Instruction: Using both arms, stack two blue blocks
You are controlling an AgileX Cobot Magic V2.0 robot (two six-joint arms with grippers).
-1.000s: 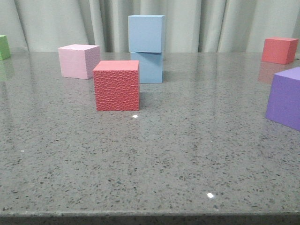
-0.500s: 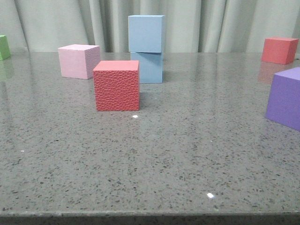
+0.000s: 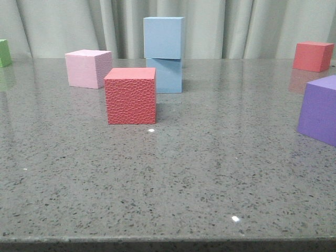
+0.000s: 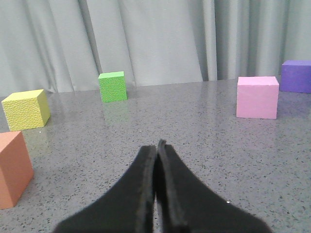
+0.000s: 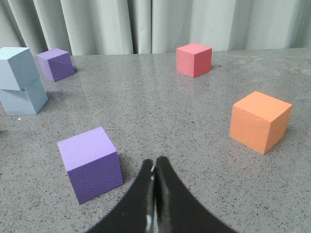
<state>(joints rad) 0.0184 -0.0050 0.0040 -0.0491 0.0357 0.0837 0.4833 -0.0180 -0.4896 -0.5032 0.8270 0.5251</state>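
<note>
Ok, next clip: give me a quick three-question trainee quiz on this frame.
1. True or false: one blue block sits on the other blue block.
2. Which cube stands nearest in front of the stack? A) textured red cube B) pink cube C) green cube
3. What state are the left claw and right claw in?

Key: 1 true; 2 A; 3 both shut, holding nothing.

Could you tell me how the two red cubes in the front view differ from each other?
The near red cube has a pebbled, bumpy face; the far red cube looks smoother. The near one stands just in front of the blue stack; the far one sits alone at the right. Both rest flat on the table.
</note>
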